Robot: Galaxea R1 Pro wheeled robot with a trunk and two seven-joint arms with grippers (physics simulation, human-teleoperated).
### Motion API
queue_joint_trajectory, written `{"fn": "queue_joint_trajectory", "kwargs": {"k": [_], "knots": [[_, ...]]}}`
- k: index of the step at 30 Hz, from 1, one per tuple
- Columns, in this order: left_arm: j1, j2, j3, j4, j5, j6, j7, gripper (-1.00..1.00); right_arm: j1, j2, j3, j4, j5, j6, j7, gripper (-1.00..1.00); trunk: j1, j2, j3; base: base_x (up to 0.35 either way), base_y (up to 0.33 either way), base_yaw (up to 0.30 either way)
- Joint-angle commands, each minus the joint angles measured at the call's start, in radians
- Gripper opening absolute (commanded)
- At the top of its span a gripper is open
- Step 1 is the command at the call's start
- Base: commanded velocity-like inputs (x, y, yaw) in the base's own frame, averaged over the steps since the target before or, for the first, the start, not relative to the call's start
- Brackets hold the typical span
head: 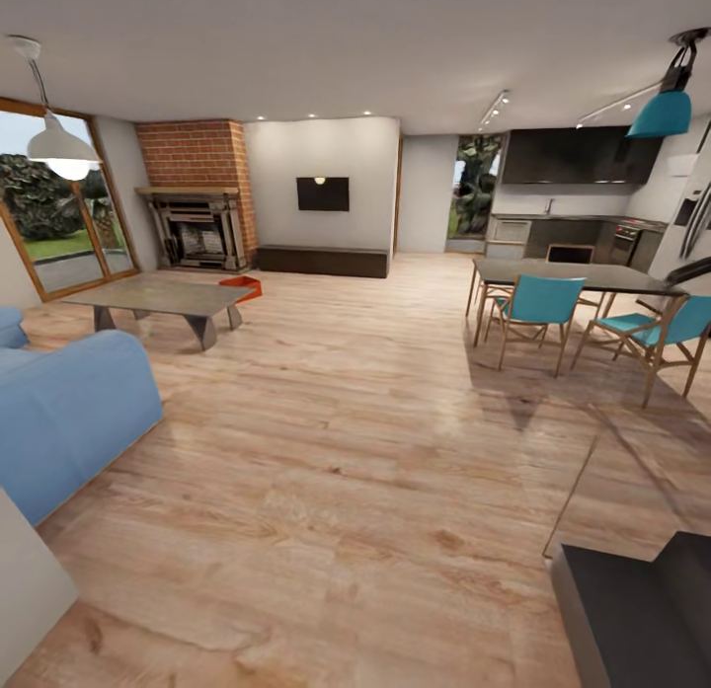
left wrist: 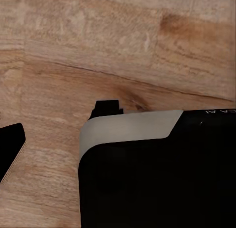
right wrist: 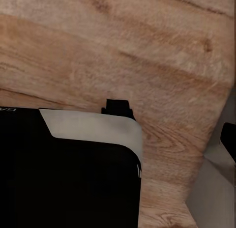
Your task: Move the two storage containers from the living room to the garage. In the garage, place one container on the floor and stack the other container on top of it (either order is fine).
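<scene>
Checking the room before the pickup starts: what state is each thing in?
storage container: on the wood floor, beside the grey low table, upright
pendant lamp: lit
fireplace: unlit
wall TV: off
teal chairs: upright at the dining table

Below my right wrist lies light wood-plank floor [right wrist: 147,46], with my own black, grey-edged body [right wrist: 69,169] just over it, and a pale grey surface [right wrist: 216,198] beside.
</scene>
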Motion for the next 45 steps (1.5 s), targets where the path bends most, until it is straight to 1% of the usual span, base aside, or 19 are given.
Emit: {"fn": "queue_joint_trajectory", "kwargs": {"k": [1,45], "knots": [[-0.001,0.0,-0.001,0.001,-0.004,-0.004,0.004,1.0,-0.001,0.001,0.008,0.003,-0.008,-0.003,-0.001,1.0,0.001,0.0,-0.001,0.319,0.0,0.0],[-0.001,0.0,-0.001,0.001,-0.004,-0.003,0.004,1.0,-0.001,-0.001,0.008,0.003,-0.008,-0.005,-0.001,1.0,0.001,0.0,-0.001,0.322,0.0,0.0]]}}
